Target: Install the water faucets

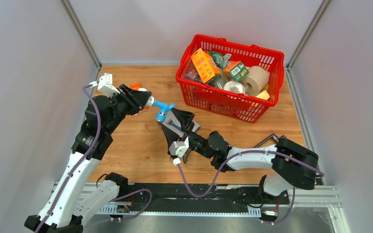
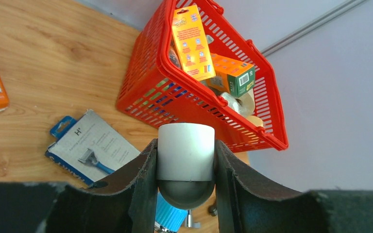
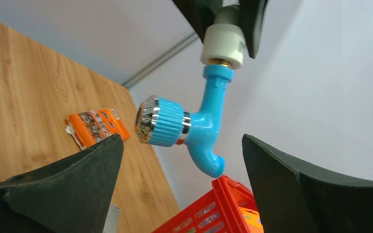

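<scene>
The light-blue water faucet [image 1: 163, 108] hangs in the air between the two arms, above the wooden table. My left gripper [image 1: 147, 101] is shut on its white end fitting [image 2: 185, 150], and the blue ribbed knob [image 2: 170, 216] peeks out below the jaws. In the right wrist view the water faucet [image 3: 206, 121] hangs from the white fitting [image 3: 222, 46], spout down and chrome-capped knob to the left. My right gripper [image 3: 182, 141] stands wide open just below it, a finger on either side, touching nothing. From above, the right gripper [image 1: 174, 118] sits right beside the faucet.
A red basket [image 1: 213, 99] full of packaged goods stands at the back right. A carded razor pack [image 2: 90, 145] lies flat on the table under the right gripper. An orange pack [image 3: 94, 126] lies farther left, and grey walls enclose the table.
</scene>
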`<state>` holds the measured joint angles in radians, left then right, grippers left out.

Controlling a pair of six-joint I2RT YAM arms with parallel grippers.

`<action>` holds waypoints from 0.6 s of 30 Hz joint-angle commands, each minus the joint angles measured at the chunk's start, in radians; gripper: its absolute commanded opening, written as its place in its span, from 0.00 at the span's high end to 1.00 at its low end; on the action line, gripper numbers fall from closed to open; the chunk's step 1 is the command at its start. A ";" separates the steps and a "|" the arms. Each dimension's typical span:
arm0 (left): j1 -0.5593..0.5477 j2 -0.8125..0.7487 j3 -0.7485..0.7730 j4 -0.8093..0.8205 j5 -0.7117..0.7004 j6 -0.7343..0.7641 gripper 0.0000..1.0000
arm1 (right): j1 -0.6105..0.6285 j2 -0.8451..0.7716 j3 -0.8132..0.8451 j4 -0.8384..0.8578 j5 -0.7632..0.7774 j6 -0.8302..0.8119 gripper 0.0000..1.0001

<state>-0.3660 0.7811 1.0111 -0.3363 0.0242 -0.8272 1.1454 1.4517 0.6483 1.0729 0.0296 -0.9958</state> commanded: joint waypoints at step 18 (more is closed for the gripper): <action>0.002 0.015 0.004 0.062 0.128 -0.118 1.00 | 0.054 0.285 0.154 0.417 0.253 -0.478 0.02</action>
<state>-0.3645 0.8051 1.0088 -0.3325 0.1101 -0.9218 1.1976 1.7145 0.7593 1.3010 0.2470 -1.4235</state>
